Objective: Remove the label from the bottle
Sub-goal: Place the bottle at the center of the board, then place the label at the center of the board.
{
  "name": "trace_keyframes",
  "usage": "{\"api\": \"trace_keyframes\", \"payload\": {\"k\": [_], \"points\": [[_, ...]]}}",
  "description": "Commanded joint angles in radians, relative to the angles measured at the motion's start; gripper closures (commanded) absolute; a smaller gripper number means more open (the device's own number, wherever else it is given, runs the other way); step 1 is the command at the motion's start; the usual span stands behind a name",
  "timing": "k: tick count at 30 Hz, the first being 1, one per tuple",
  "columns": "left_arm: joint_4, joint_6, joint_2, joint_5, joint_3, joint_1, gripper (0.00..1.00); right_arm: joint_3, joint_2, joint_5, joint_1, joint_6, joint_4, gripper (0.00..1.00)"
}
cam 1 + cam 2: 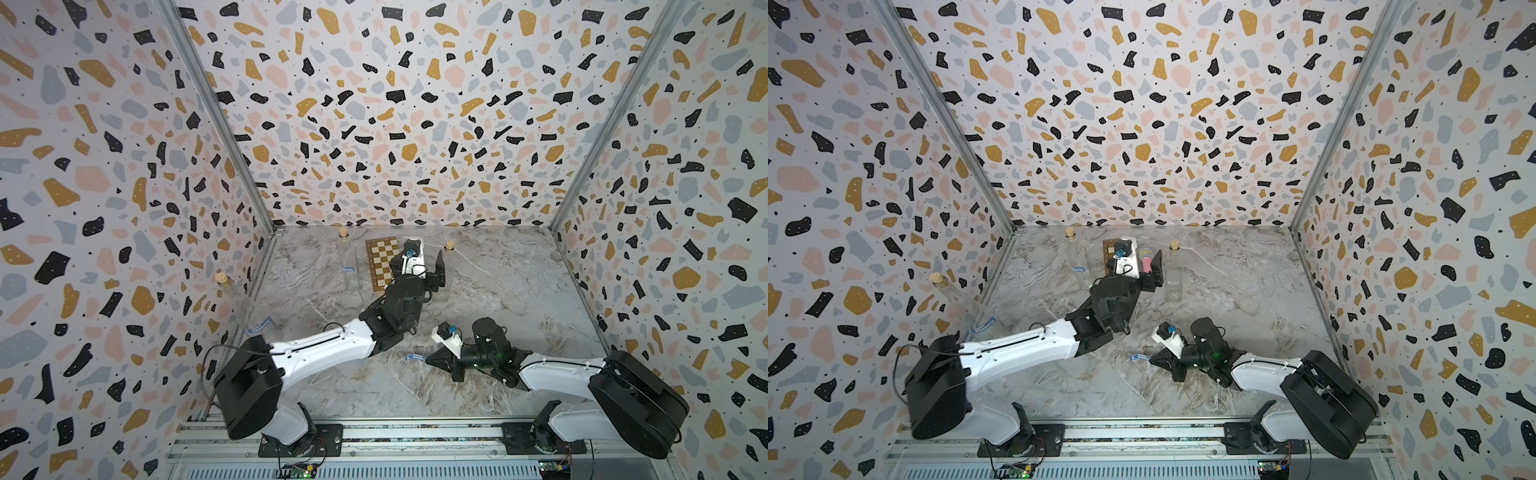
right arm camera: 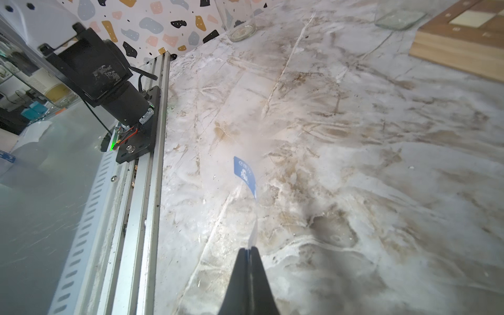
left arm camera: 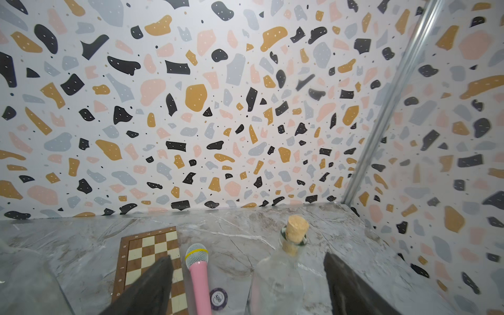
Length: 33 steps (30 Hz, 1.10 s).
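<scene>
A clear glass bottle [image 3: 275,283] with a cork stopper stands upright on the marble table, bare of any label; it also shows in both top views [image 1: 448,248] [image 1: 1174,274]. My left gripper [image 3: 246,257] is open, its black fingers spread to either side of the bottle without touching it. In a top view the left gripper [image 1: 1136,266] sits just left of the bottle. The blue and white label [image 2: 244,174] hangs as a strip from my right gripper [image 2: 249,249], which is shut on its end, low over the table near the front [image 1: 430,360].
A pink microphone [image 3: 200,281] and a purple poker chip [image 3: 218,298] lie between the left fingers beside a chessboard [image 1: 380,262]. Two more corked bottles with blue labels stand by the left wall [image 1: 232,299] and at the back [image 1: 344,239].
</scene>
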Motion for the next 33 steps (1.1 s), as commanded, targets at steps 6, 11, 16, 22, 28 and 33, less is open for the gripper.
{"api": "trace_keyframes", "payload": {"k": [6,11,16,22,28,33], "points": [[-0.122,-0.075,-0.337,0.266,-0.306,-0.006,0.12,0.052,-0.019,0.029,0.055,0.103,-0.112,0.97],[-0.216,-0.195,-0.479,0.351,-0.453,-0.008,0.12,0.155,0.074,-0.04,0.054,0.172,-0.244,0.94],[-0.298,-0.227,-0.607,0.4,-0.553,-0.013,0.14,0.238,0.188,-0.104,0.054,0.242,-0.328,0.91],[-0.396,-0.233,-0.692,0.414,-0.61,-0.018,0.18,0.273,0.245,-0.139,0.055,0.288,-0.354,0.9],[-0.369,-0.281,-0.652,0.467,-0.659,-0.019,0.23,0.284,0.258,-0.139,0.048,0.292,-0.373,0.9],[-0.363,-0.3,-0.588,0.499,-0.665,-0.02,0.36,0.285,0.261,-0.134,0.028,0.294,-0.383,0.9]]}}
